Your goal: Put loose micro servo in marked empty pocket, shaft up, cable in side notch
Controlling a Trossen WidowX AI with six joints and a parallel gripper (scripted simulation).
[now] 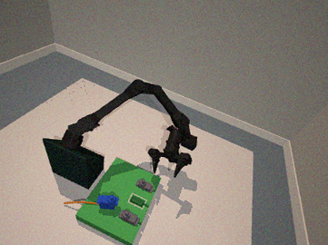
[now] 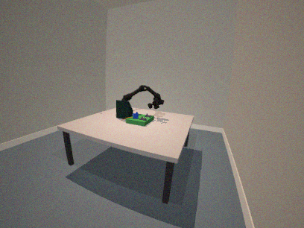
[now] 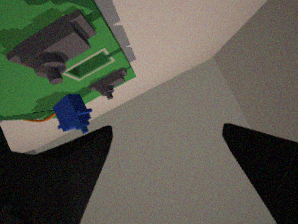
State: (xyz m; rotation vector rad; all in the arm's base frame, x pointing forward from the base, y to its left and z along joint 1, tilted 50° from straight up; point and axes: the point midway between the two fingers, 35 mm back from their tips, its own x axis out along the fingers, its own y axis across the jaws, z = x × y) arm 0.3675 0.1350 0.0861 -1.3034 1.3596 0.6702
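Observation:
The loose blue micro servo (image 1: pixel 107 202) (image 2: pixel 135 115) (image 3: pixel 73 111) stands on the green deck (image 1: pixel 109 225) (image 2: pixel 134 122), beside the pocket; its output shaft appears to point up. Its orange cable (image 1: pixel 77 202) (image 3: pixel 40 120) trails over the deck's left edge in the top view. The marked pocket (image 1: pixel 137 201) (image 3: pixel 90 66), a dark recess with a pale outline and a side notch, is empty. My gripper (image 1: pixel 164 175) (image 2: pixel 153 107) (image 3: pixel 167 130) is open and empty. It hangs above and beyond the deck's far right corner in the top view, away from the servo.
Two grey servos, one nearer my gripper (image 1: pixel 145 185) (image 3: pixel 167 130) and one farther (image 1: pixel 129 217) (image 3: pixel 109 82), sit in the deck on either side of the pocket. A dark green block (image 1: pixel 71 166) (image 2: pixel 123 109) stands beside the deck, by the arm's base. The pale table (image 1: pixel 206 215) (image 2: pixel 112 130) bears everything.

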